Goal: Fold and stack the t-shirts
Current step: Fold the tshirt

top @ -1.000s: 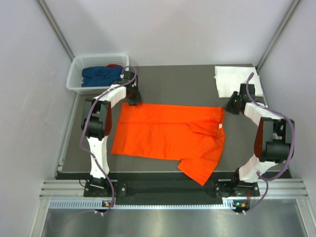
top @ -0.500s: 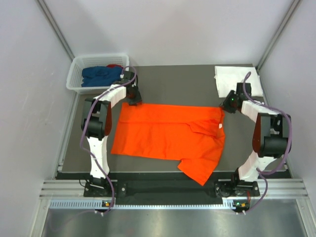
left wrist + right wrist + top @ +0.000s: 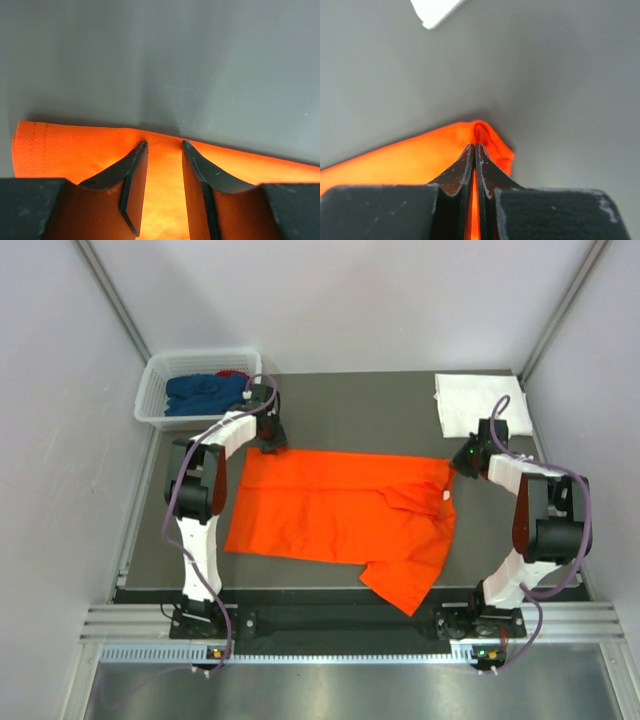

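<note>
A bright orange t-shirt [image 3: 330, 505] lies spread flat across the dark table, one sleeve hanging toward the near edge. My left gripper [image 3: 271, 444] sits at the shirt's far left corner. In the left wrist view its jaws stand open [image 3: 164, 145], tips down on the orange cloth [image 3: 75, 150] just inside the hem. My right gripper [image 3: 462, 460] is at the far right corner, shut [image 3: 475, 146] on a raised fold of the orange cloth [image 3: 395, 160]. A folded white t-shirt [image 3: 465, 400] lies at the back right. Dark blue [image 3: 205, 392] and red [image 3: 232, 373] shirts sit in the basket.
The white lattice basket [image 3: 150, 390] stands at the back left, on the table's corner. Grey walls close in the left, right and back sides. A corner of the white t-shirt [image 3: 435, 10] shows at the top of the right wrist view.
My right gripper has come down onto the shirt's far right corner and shut on it. The left arm and the shirt have not moved.
</note>
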